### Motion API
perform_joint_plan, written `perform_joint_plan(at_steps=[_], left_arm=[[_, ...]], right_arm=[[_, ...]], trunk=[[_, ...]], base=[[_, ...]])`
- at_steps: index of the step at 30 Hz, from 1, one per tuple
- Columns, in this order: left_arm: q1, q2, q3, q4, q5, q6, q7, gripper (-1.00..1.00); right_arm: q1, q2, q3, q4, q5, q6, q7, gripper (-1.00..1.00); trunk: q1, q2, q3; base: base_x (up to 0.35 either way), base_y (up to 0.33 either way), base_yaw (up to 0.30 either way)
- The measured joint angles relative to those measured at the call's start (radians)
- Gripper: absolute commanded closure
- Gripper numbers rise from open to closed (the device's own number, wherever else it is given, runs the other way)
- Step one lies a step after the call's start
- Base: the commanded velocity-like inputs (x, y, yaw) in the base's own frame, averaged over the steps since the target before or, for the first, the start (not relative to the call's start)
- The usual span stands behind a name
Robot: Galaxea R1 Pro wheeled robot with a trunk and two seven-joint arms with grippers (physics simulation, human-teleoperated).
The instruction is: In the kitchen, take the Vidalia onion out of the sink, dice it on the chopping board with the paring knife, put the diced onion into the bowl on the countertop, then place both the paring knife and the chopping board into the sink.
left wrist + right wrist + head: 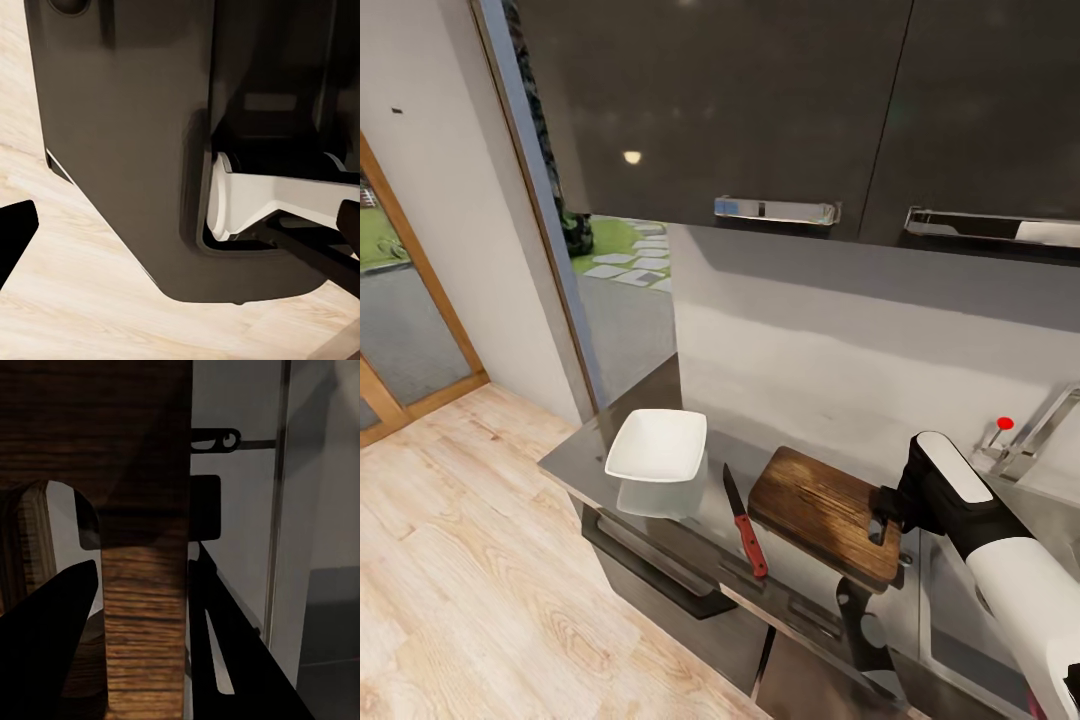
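Note:
On the grey countertop (585, 455) the dark wooden chopping board (815, 500) lies between the paring knife (746, 522), with its red handle, and the sink (950, 610). My right gripper (880, 520) is shut on the chopping board (142, 472) at its slotted end. In the right wrist view one finger (45, 652) sits at the oval slot and the other finger (225, 652) presses the outer edge, the right gripper (142, 562) straddling the wood. The white square bowl (657, 445) stands left of the knife. My left gripper (180, 232) hangs open beside my dark base. The Vidalia onion is out of view.
A chrome tap (1040, 430) with a red knob (1005, 423) rises behind my right arm. Glossy black upper cabinets (760, 100) with bar handles hang overhead. The countertop's left end borders a wooden floor (470, 560) and a glass door.

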State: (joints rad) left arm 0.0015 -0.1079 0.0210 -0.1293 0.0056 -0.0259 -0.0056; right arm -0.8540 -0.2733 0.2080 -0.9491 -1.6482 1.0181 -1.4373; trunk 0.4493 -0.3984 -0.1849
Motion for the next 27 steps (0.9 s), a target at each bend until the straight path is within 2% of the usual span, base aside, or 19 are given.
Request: perform_joint_plan(at_steps=[27], left_arm=[[0.000, 0.002, 0.000, 0.000, 0.000, 0.000, 0.000, -1.00]], right_arm=[[0.000, 0.000, 0.000, 0.000, -0.004, -0.001, 0.000, 1.00]], trunk=[[0.000, 0.000, 0.000]], base=[[-0.003, -0.030, 0.000]])
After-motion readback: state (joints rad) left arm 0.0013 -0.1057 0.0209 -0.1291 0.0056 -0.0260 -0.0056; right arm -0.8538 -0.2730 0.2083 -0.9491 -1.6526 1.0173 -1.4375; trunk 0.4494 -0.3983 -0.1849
